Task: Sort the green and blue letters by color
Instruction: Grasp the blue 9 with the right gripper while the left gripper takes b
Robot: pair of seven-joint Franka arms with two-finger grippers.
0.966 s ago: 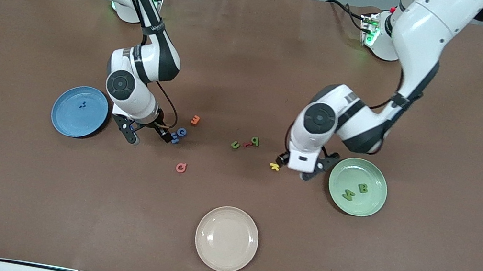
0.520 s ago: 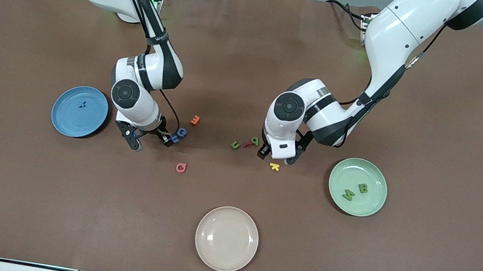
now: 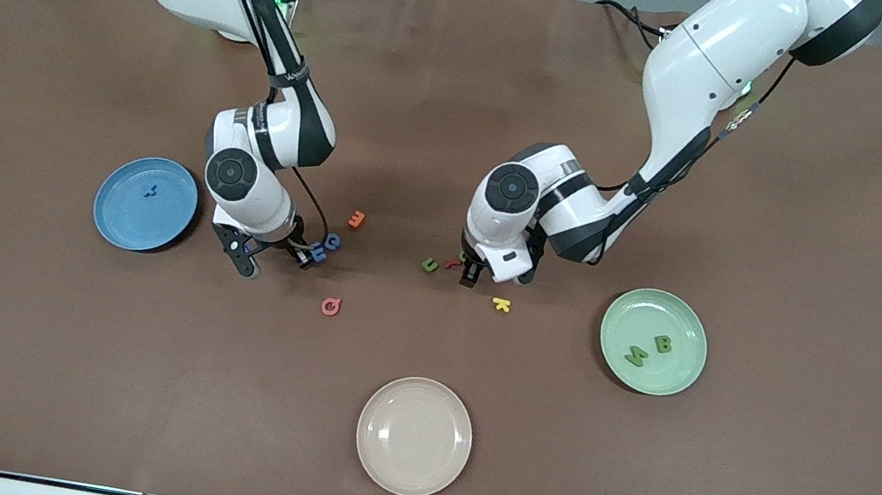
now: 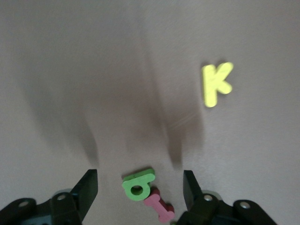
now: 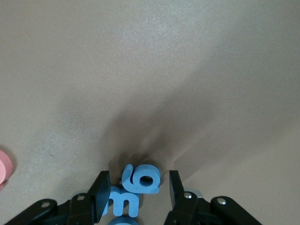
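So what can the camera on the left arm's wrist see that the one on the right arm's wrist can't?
Only the left wrist view shows the yellow K, a green letter touching a dark red piece, and the open left gripper around that green letter. Only the right wrist view shows blue letters, a pink piece at its edge, and the open right gripper. Both share the brown table.

Matt foam-like blue letters (image 5: 136, 187) lie on smooth matt brown table covering (image 3: 803, 252); cream plate (image 3: 372, 458) looks glossy.
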